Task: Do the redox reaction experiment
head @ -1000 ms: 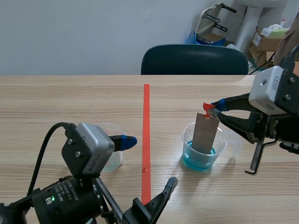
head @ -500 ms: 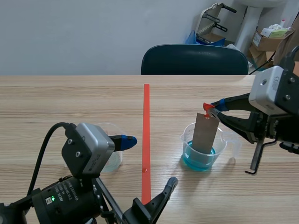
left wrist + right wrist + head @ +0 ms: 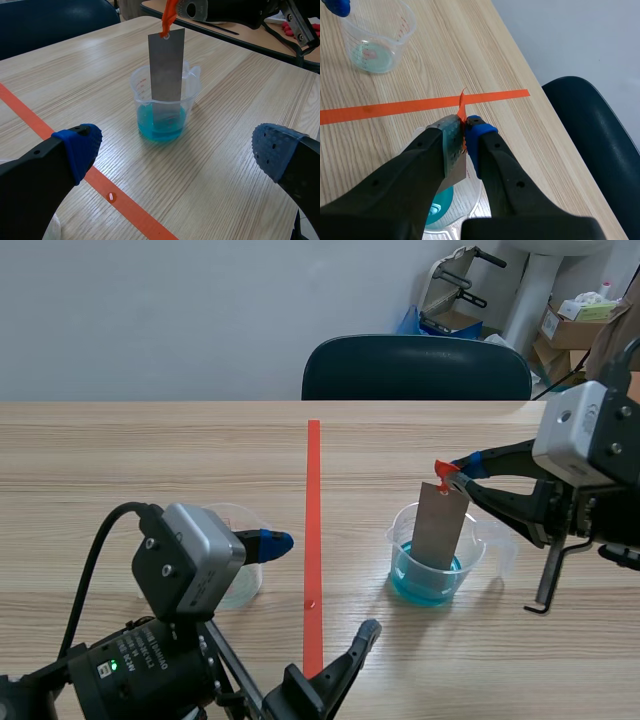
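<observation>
A grey metal strip (image 3: 441, 525) stands upright in a clear beaker (image 3: 435, 560) of blue liquid, its lower end dipped in. An orange tag (image 3: 441, 468) is tied through the strip's top hole, and my right gripper (image 3: 447, 476) is shut on that tag. In the right wrist view the fingers (image 3: 465, 130) pinch the tag (image 3: 462, 105) above the strip (image 3: 456, 165). My left gripper (image 3: 176, 150) is open, well short of the beaker (image 3: 162, 107) and strip (image 3: 166, 65). In the scene view the left gripper (image 3: 318, 588) sits low beside a second clear beaker (image 3: 245, 580).
The second beaker (image 3: 377, 37) holds a little clear liquid, left of the orange tape line (image 3: 313, 530). A dark chair (image 3: 415, 368) stands behind the table's far edge. Boxes (image 3: 575, 325) and clutter sit at the back right.
</observation>
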Available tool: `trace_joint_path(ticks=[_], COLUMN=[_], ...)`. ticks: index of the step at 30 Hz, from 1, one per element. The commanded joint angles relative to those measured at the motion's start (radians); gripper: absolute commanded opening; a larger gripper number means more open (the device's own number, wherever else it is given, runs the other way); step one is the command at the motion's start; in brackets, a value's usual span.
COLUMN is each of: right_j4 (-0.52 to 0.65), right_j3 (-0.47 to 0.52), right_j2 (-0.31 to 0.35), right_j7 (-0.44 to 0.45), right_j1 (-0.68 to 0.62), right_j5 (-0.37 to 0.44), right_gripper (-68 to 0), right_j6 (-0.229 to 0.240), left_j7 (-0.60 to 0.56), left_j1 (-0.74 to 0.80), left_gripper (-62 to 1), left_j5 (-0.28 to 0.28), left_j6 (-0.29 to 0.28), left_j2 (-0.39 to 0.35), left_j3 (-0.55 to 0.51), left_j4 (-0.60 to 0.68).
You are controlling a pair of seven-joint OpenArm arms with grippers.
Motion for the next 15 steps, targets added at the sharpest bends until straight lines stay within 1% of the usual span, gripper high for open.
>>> trace_joint_path(ticks=[1, 11, 13, 15], right_j4=[0.019, 0.056, 0.068, 0.081], right_j3=[0.002, 0.011, 0.020, 0.034], right_j2=[0.016, 0.016, 0.016, 0.016], right_j7=[-0.004, -0.004, -0.004, -0.004], right_j1=[0.004, 0.004, 0.004, 0.004], right_j5=[0.000, 0.000, 0.000, 0.000], right_gripper=[-66.7, -66.7, -66.7, -66.7], right_j6=[0.004, 0.013, 0.023, 0.053], left_j7=[-0.016, -0.017, -0.017, -0.017], left_j1=[-0.003, -0.003, -0.003, -0.003], left_gripper=[1.4, 1.4, 1.4, 1.4], left_j5=[-0.006, -0.006, -0.006, -0.006], left_j6=[-0.006, -0.006, -0.006, -0.006], left_j2=[0.005, 0.005, 0.005, 0.005], left_j3=[-0.003, -0.003, -0.003, -0.003], left_j4=[0.013, 0.013, 0.013, 0.013])
